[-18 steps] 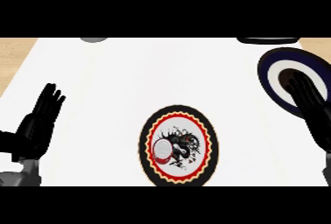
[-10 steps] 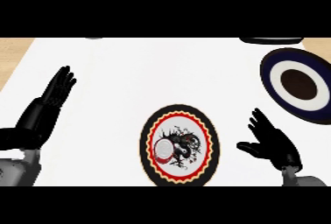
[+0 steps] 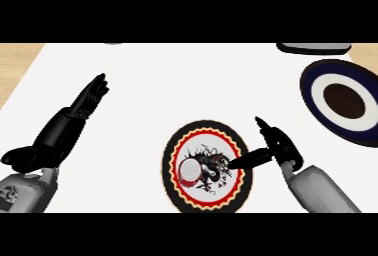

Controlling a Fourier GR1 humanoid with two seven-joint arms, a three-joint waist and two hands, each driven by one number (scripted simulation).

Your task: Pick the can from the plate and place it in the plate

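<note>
Left hand (image 3: 63,131) sits open, holding nothing, well left of the red-rimmed plate (image 3: 209,134). The can (image 3: 193,170) stands on that plate, left of centre. Right hand (image 3: 275,146) is open, thumb just beside it. Probably light, stiff, slick, so I'd grip around its sides. Blue plate (image 3: 322,86) waits far right.

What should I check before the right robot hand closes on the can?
1. Can on the red-rimmed plate: ok.
2. Can standing or lying: cannot tell.
3. Right robot hand open, thumb pointing at the can: ok.
4. Fingers round the can: not ok, the hand is beside it at the plate's right edge.
5. Navy-rimmed plate at far right bare: ok.
6. Left robot hand open, resting away from both plates: ok.
</note>
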